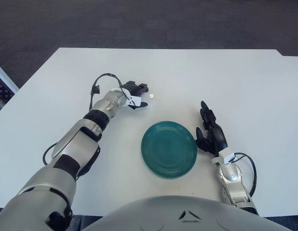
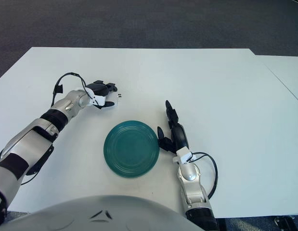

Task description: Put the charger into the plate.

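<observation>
Left robot hand (image 1: pixel 135 94) reaches beside the white charger (image 1: pixel 150 96), fingers curled, not gripping it. Charger lies on the counter (image 1: pixel 245 86) (beyond the green plate (image 1: pixel 169 149)). Right robot hand (image 1: pixel 210 131), fingers spread, beside the plate.
</observation>
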You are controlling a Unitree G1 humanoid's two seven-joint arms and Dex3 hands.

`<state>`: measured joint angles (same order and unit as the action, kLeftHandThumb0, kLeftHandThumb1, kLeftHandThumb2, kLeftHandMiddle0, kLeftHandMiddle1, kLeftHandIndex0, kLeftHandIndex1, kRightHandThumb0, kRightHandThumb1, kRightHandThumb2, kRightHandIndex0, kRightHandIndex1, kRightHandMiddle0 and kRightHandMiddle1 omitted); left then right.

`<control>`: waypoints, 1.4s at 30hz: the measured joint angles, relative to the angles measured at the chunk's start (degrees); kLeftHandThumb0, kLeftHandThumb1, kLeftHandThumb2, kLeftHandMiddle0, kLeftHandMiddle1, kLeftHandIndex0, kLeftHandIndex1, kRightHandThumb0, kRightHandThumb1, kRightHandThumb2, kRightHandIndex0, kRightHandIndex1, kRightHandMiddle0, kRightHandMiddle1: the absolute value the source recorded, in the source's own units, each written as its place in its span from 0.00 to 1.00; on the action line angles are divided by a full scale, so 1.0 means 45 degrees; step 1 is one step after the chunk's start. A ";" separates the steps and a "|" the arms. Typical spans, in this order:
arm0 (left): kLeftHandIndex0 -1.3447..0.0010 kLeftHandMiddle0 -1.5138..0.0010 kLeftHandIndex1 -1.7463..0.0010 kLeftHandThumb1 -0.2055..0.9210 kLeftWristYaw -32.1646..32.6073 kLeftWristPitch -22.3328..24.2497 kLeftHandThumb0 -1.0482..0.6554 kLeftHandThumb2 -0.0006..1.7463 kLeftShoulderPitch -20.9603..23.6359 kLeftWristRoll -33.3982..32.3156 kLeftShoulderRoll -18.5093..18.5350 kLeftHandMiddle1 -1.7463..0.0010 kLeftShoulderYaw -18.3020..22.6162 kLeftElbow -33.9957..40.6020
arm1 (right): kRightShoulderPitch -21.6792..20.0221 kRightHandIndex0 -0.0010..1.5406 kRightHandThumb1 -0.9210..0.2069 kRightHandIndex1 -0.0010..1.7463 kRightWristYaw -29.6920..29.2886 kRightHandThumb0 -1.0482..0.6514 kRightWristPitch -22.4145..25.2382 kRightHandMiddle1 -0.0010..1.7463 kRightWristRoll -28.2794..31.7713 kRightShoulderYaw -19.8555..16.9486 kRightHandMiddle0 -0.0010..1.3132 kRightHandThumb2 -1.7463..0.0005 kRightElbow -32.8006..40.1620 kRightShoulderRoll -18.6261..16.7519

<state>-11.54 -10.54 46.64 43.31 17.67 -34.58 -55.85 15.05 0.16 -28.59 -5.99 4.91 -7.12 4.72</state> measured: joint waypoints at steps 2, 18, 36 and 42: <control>0.91 0.78 0.07 1.00 -0.0014 0.0057 0.14 0.32 0.0077 0.0040 0.0005 0.03 -0.0085 -0.0003 | 0.0076 0.00 0.00 0.00 0.0057 0.00 0.0018 0.00 0.0135 -0.0011 0.00 0.56 0.0072 -0.0035; 0.65 0.41 0.00 0.62 0.4939 0.0050 0.37 0.63 0.0293 0.1042 -0.0654 0.00 -0.1100 -0.1915 | 0.0966 0.00 0.00 0.00 0.0162 0.00 0.0731 0.00 0.0726 -0.0215 0.00 0.55 0.1185 -0.0414; 0.63 0.31 0.00 0.58 0.6631 -0.0687 0.37 0.66 -0.0278 0.0948 -0.0655 0.00 -0.0918 -0.1510 | 0.1037 0.00 0.00 0.00 0.0391 0.00 0.1736 0.00 0.1350 -0.0450 0.01 0.51 0.1791 -0.0520; 0.62 0.31 0.00 0.57 0.6772 -0.0742 0.37 0.66 -0.0313 0.0884 -0.0689 0.00 -0.0857 -0.1502 | 0.1032 0.00 0.00 0.00 0.0497 0.00 0.1746 0.00 0.1507 -0.0509 0.01 0.50 0.1790 -0.0522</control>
<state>18.94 -13.88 45.23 47.29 14.57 -38.44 -62.61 19.70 2.40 -20.73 0.79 2.62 0.94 2.38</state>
